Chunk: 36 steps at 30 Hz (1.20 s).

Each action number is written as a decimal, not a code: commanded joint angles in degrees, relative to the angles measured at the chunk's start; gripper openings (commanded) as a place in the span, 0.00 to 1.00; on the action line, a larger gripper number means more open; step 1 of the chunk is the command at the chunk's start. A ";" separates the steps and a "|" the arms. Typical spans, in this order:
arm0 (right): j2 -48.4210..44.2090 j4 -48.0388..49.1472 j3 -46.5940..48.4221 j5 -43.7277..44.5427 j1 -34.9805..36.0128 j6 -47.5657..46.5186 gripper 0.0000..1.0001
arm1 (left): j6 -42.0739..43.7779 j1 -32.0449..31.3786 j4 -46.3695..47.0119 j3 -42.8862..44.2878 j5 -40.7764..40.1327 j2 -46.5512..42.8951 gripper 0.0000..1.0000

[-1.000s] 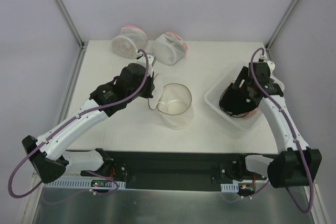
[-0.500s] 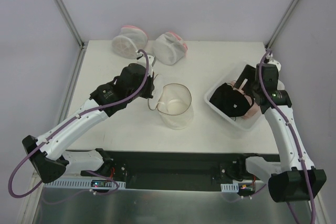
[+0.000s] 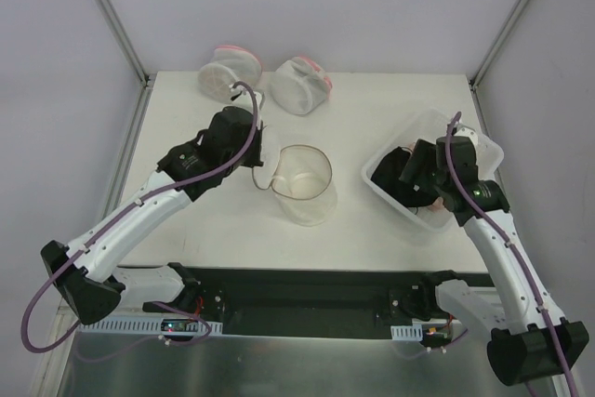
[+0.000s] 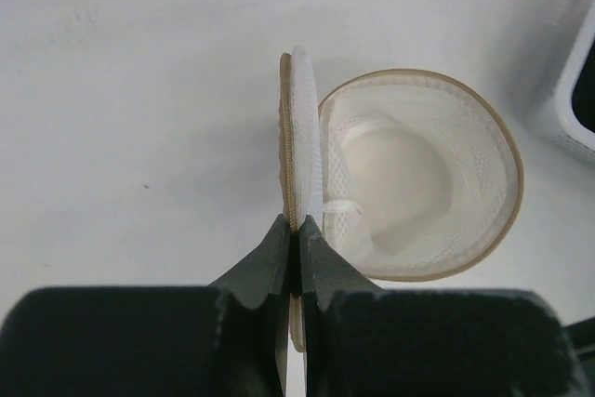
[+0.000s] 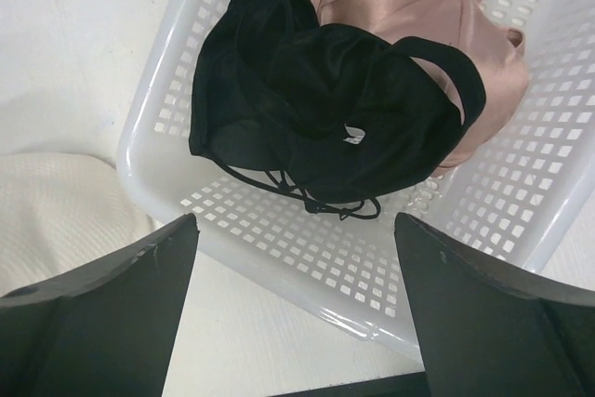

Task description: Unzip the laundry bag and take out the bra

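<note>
left gripper point(image 4: 297, 230): clamped tight on the edge of the round flap point(image 4: 299, 137); both fingers are pressed flat against it with no gap between them
round flap: seen edge-on in the left wrist view; white mesh with a tan rim, standing upright just beside the bag's mouth
laundry bag point(image 3: 305, 188): near the middle of the table point(image 3: 372, 109); unzipped, its tan-rimmed mouth gapes wide; only white mesh lining and a pale inner pad show inside
right gripper point(image 5: 296, 225): jaws spread wide with nothing between them; it hovers over the tray's rim on the side towards the laundry bag, above the black heap and not touching it
bra point(image 5: 325, 109): black, out of the bag, crumpled in a heap inside the tray; thin straps trail onto the perforated floor; a small white tag shows among the folds
pink garment point(image 5: 418, 6): satin-looking, in the same tray; it lies on the far side of the bra and is partly covered by it
tray point(image 3: 465, 141): white perforated plastic, set at an angle on the right side of the table; near the laundry bag but not touching it
mesh pouches point(image 3: 228, 70): two, white with pink-red trim, side by side at the far edge of the table; well apart from the laundry bag and from both grippers
</note>
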 commanded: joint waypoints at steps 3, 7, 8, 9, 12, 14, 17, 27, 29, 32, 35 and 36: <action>-5.39 -4.42 0.84 5.68 1.22 -0.10 0.91 | 1.28 6.81 -2.70 4.46 -8.76 -3.34 0.00; -6.27 -5.21 1.28 5.77 1.13 -0.45 0.91 | 3.39 11.38 -3.14 5.60 -16.74 -5.10 0.00; -6.27 -5.30 1.28 5.77 1.22 -0.28 0.91 | 3.66 12.78 -3.40 5.78 -18.43 -5.19 0.00; -6.27 -5.30 1.28 5.60 1.13 -0.19 0.91 | 4.01 13.66 -3.40 5.78 -19.32 -5.19 0.00; -6.27 -5.21 1.11 5.24 1.22 0.25 0.91 | 3.40 18.14 -3.49 4.64 -19.68 -5.27 0.00; -6.36 -5.21 1.11 5.15 1.13 0.34 0.91 | 1.73 21.13 -3.49 3.06 -17.59 -5.36 0.00; -6.62 -5.39 1.02 5.16 1.22 0.25 0.91 | -0.64 26.32 -3.49 0.34 -15.56 -5.19 0.00; -6.80 -6.36 0.58 5.68 1.13 -0.10 0.91 | -5.48 38.36 -3.58 -4.86 -12.65 -4.30 0.01; -6.97 -6.71 0.58 6.03 1.22 -0.28 0.92 | -5.31 39.42 -3.58 -5.21 -11.52 -4.92 0.19; -6.80 -6.80 0.93 6.12 1.13 -0.54 0.93 | -3.47 39.51 -3.58 -4.95 -4.76 -4.75 0.86; -5.66 -7.32 2.16 6.03 1.22 -0.63 0.94 | -2.32 39.43 -3.67 -4.42 3.48 -5.36 0.99; -5.14 -7.85 2.51 5.86 1.22 -0.98 0.94 | -1.71 39.25 -3.75 -4.42 4.91 -5.80 0.99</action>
